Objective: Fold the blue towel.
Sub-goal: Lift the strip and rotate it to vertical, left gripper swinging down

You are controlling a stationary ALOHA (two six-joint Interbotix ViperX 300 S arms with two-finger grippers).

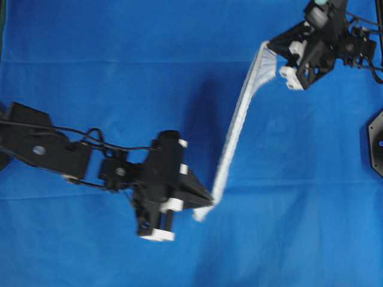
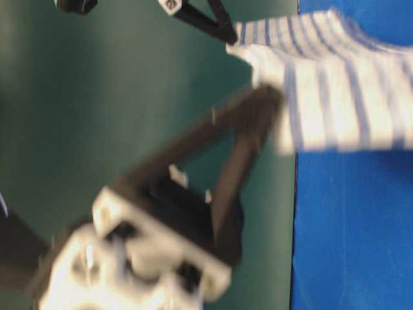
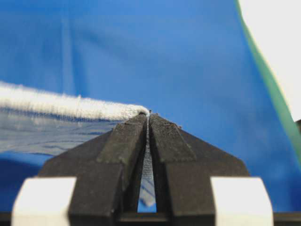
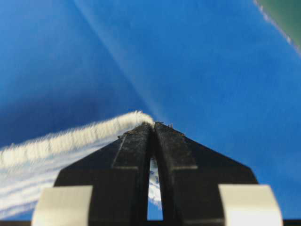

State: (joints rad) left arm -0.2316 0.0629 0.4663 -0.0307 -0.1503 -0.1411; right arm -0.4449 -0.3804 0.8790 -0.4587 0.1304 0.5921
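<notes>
From overhead we see the towel (image 1: 239, 122) only as a thin pale band, strung edge-on between the 2 grippers above the blue cover (image 1: 90, 72). The left gripper (image 1: 209, 200) pinches its lower end near the middle of the cover, and the right gripper (image 1: 270, 45) pinches its upper end near the top right.

The table-level view shows what that one hides: the towel's (image 2: 335, 90) broad face, white with blue stripes, hanging below the 2 pinched corners. The near gripper there is blurred and fills the lower left.

Each wrist view shows its jaws closed on cloth. The left gripper (image 3: 148, 115) clamps a corner, with the hem running off to the left and a strip of towel (image 3: 56, 117) visible between the fingers (image 3: 124, 146). The right gripper (image 4: 153, 125) holds its corner the same way, with the towel (image 4: 61, 141) trailing left and down.

Overhead, bare cover lies on both sides of the band, wide to the left and lower right. A dark fixture (image 1: 376, 142) sits at the right edge, well apart from the towel.
</notes>
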